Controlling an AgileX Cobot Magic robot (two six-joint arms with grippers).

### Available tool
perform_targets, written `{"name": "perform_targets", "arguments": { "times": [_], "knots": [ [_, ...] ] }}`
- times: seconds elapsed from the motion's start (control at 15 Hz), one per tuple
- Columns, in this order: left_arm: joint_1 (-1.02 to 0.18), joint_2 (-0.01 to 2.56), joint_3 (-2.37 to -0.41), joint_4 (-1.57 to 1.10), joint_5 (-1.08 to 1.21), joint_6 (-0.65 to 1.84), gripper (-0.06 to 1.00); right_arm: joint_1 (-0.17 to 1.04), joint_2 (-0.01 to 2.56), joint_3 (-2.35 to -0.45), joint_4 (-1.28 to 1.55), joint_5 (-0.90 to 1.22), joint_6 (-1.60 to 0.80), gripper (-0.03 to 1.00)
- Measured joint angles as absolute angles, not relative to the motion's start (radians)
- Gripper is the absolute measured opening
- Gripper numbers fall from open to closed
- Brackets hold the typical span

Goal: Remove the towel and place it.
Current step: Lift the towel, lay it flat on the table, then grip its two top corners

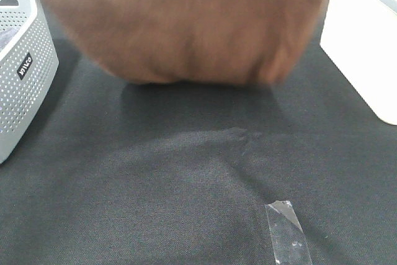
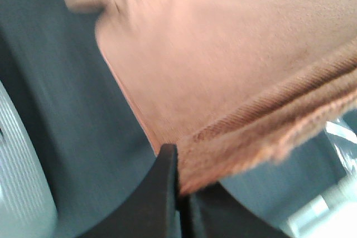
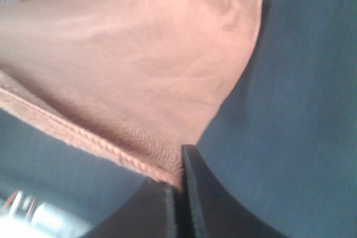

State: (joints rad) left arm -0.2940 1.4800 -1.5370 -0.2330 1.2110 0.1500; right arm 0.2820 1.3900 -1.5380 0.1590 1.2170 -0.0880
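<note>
Black table cloth (image 1: 186, 184): spread flat, one clear tape strip (image 1: 288, 231) stuck near its front. Towel (image 1: 186, 23): reddish-brown, blurred, hung above the cloth's far part, shadow beneath. Left gripper (image 2: 177, 182): jaws pressed together on the towel's stitched edge. Right gripper (image 3: 179, 176): likewise clamped on its hem
</note>
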Motion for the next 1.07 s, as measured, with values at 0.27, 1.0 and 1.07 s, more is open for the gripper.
{"name": "perform_targets", "arguments": {
  "times": [0.27, 1.0, 1.07],
  "knots": [
    [-0.299, 1.245, -1.218, -0.316, 1.208, 0.129, 0.00, 0.287, 1.185, -1.279, 0.194, 1.220, -0.083, 0.00],
    [-0.299, 0.983, -0.838, -0.396, 1.193, 0.090, 0.00, 0.291, 0.883, -0.885, 0.362, 1.219, 0.041, 0.00],
    [-0.299, 0.983, -0.815, -0.418, 1.193, 0.096, 0.00, 0.291, 0.876, -0.843, 0.348, 1.218, 0.041, 0.00]
  ]
}}
